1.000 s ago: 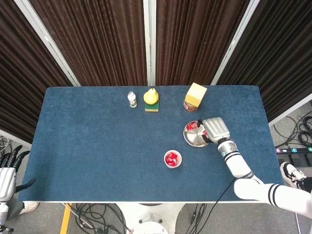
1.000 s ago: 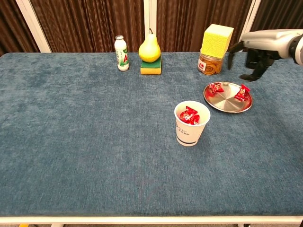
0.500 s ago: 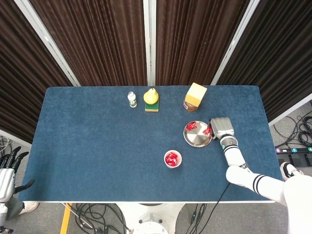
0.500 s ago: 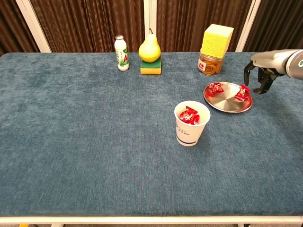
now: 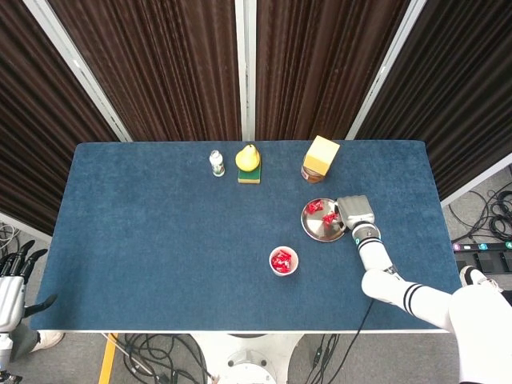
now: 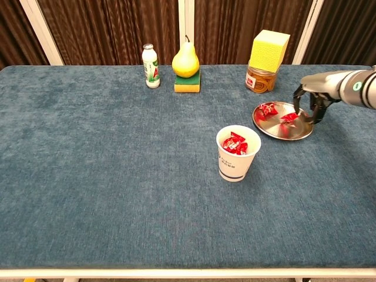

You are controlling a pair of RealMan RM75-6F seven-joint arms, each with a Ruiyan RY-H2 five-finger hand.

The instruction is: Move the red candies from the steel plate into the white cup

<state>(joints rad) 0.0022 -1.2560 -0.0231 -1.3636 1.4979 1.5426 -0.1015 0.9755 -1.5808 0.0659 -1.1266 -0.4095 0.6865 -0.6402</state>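
Observation:
The steel plate [image 6: 276,128] [image 5: 320,230] lies right of centre with two red candies on it, one at its far left [image 6: 268,109] [image 5: 314,206] and one nearer its right side [image 6: 289,117] [image 5: 328,217]. My right hand [image 6: 309,104] [image 5: 354,212] reaches down over the plate's right rim, its curled fingers [image 6: 305,113] against the right candy; I cannot tell whether they pinch it. The white cup [image 6: 237,160] [image 5: 283,262] stands in front of the plate with red candies [image 6: 235,143] inside. My left hand [image 5: 11,282] hangs off the table's near left corner, fingers spread, holding nothing.
Along the far edge stand a small white bottle [image 6: 151,57], a yellow pear [image 6: 185,59] on a green-and-yellow sponge [image 6: 187,83], and a yellow sponge block [image 6: 269,49] on top of an amber jar [image 6: 260,80] just behind the plate.
My right hand has come down from above the plate's far right to its right rim. The right candy has shifted a little left, toward the plate's middle.

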